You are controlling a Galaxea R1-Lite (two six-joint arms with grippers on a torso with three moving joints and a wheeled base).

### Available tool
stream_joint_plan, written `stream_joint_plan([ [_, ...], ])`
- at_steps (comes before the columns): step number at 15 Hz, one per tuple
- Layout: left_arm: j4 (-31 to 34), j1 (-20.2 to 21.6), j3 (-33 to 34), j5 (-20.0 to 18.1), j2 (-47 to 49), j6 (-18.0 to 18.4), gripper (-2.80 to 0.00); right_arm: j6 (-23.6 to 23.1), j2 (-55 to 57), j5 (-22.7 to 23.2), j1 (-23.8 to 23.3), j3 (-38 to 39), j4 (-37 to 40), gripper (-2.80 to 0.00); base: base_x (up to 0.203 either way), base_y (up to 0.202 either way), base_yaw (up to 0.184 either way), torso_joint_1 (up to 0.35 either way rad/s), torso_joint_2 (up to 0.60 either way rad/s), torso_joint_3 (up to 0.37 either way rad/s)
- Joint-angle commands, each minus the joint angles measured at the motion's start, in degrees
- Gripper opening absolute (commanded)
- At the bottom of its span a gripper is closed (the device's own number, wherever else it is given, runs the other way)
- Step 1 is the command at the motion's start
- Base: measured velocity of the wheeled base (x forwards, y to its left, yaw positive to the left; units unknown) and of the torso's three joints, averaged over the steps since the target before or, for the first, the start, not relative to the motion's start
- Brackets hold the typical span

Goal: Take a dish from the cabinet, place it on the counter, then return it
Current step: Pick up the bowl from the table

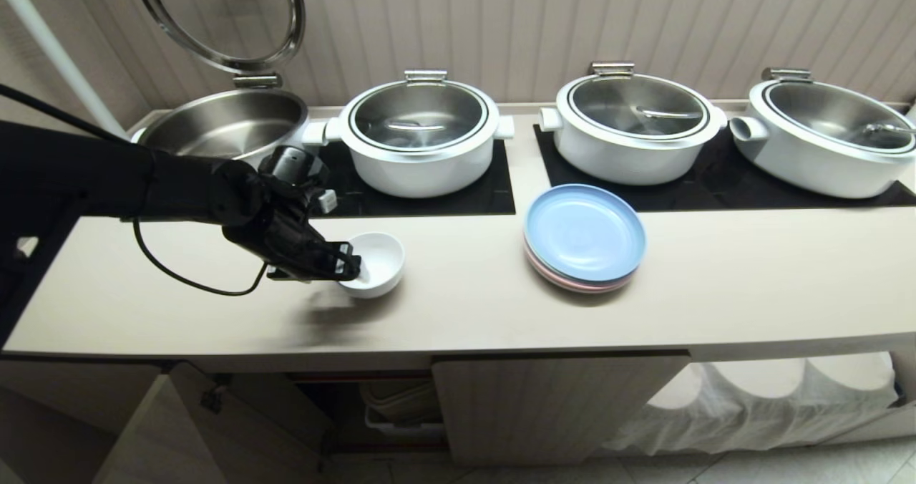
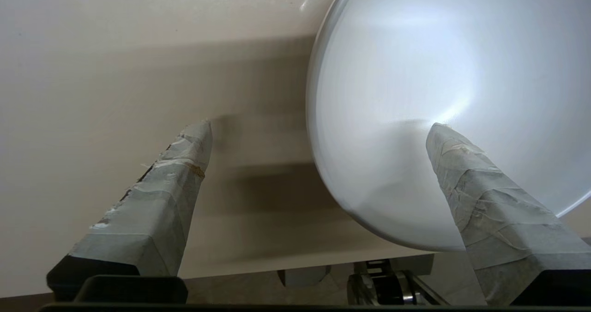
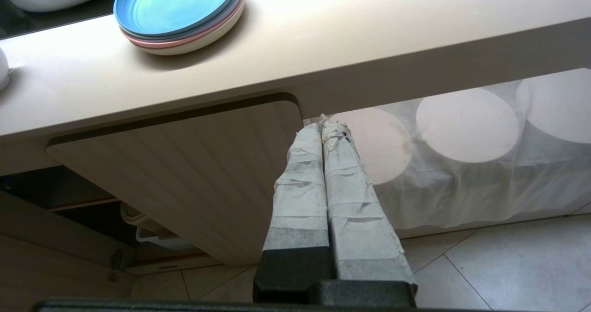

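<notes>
The bowl (image 1: 378,260) sits upright on the surface (image 1: 472,305), toward its left part and near the front edge, well apart from the stack of plates (image 1: 585,237) lying farther right. The left end effector (image 1: 348,263) reaches in from the left at the bowl's near-left rim, its fingers spread wide. In the left wrist view the two taped fingers (image 2: 161,201) stand far apart: one is over bare surface (image 2: 115,72) beside the bowl (image 2: 438,95), the other lies over the bowl's inside, so the rim runs between them. Whether either finger touches the rim cannot be told; the bowl is not clamped. Behind the bowl, four pots stand in a row along the wall: the leftmost steel one (image 1: 225,122) has its round lid (image 1: 222,15) raised, and the three white ones (image 1: 418,137) are covered, resting on dark mats (image 1: 429,190). Below the surface the cabinet (image 1: 401,405) has its left door (image 1: 172,434) swung open, showing a dark inside with pale things stacked there, while the ribbed right door (image 1: 551,405) is closed. The right end effector (image 3: 322,125) hangs low in front of that closed door (image 3: 184,173), its taped fingers pressed together on nothing, with the plates (image 3: 180,12) above it on the surface (image 3: 323,49) and a white sheet (image 3: 461,164) hanging beside it.
</notes>
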Motion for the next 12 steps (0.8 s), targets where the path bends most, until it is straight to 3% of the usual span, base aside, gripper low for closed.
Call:
stream_joint_plan([
  [1, 0.13, -0.12, -0.8, -0.03, 1.26, -0.1, 0.0, 0.08, 0.07, -0.02, 0.02, 0.01, -0.02, -2.8, 0.0, 0.0, 0.0, 0.0, 0.0, 0.0],
  [12, 0.21, -0.48, -5.21, -0.05, 4.18, -0.1, 0.0, 0.08, 0.07, -0.02, 0.02, 0.01, -0.02, -2.8, 0.0, 0.0, 0.0, 0.0, 0.0, 0.0],
])
